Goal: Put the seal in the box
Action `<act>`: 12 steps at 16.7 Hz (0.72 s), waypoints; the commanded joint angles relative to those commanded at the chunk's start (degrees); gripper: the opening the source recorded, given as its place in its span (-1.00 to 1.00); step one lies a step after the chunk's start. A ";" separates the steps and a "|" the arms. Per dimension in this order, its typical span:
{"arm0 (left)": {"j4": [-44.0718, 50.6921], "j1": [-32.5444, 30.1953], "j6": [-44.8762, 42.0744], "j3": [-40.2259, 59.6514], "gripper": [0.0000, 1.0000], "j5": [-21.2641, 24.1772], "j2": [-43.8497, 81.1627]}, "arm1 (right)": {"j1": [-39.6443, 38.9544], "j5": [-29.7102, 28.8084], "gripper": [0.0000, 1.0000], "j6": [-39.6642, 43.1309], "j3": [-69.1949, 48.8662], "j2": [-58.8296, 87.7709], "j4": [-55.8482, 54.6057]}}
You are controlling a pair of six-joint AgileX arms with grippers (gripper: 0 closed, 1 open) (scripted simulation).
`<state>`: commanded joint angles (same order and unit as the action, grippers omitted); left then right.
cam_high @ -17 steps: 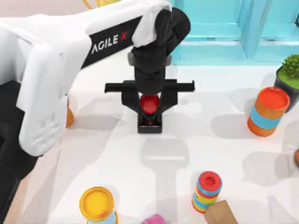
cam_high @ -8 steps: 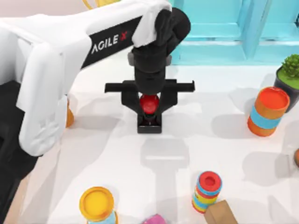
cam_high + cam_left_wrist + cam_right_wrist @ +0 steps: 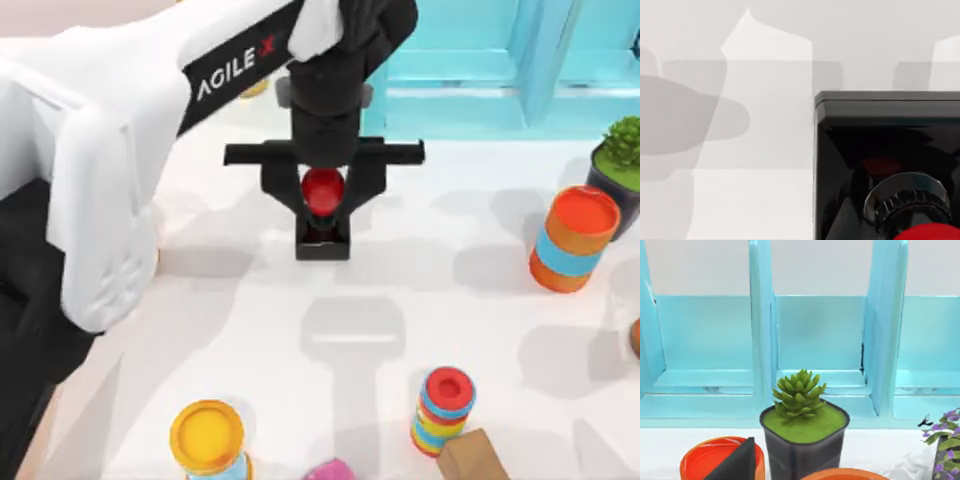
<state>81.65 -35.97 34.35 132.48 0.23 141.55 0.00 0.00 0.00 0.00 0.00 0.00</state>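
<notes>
I have a white table (image 3: 480, 320) under me, with a light blue slatted crate (image 3: 480, 70) along its far edge. My left arm (image 3: 110, 160) reaches in from the left edge, and my left gripper (image 3: 323, 195) hangs over the middle of the far half, fingers pointing down. The jaws stand only narrowly apart, one finger pressed to each side of the glossy red knob of the seal (image 3: 322, 215), so I have it clamped by the knob. Its black square base sits just below the fingertips; I cannot tell whether it touches the table. In the left wrist view the black base (image 3: 885, 150) and the knurled collar under the knob show close up. Near the right edge stand a potted succulent (image 3: 802, 427) and an orange-topped cylinder (image 3: 575, 240); a striped red-topped cylinder (image 3: 443, 410) and a yellow-topped one (image 3: 207, 438) stand by the near edge.
</notes>
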 joint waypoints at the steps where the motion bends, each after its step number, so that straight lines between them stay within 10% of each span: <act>1: 2.81 -0.02 0.00 3.97 -1.00 0.01 0.59 | 0.00 0.00 1.00 0.00 0.00 0.00 0.00; 12: 16.43 0.03 -0.29 20.07 -1.00 0.14 2.76 | 0.00 0.00 1.00 0.00 0.00 0.00 0.00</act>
<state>98.08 -35.94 34.06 152.55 0.37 144.31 0.00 0.00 0.00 0.00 0.00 0.00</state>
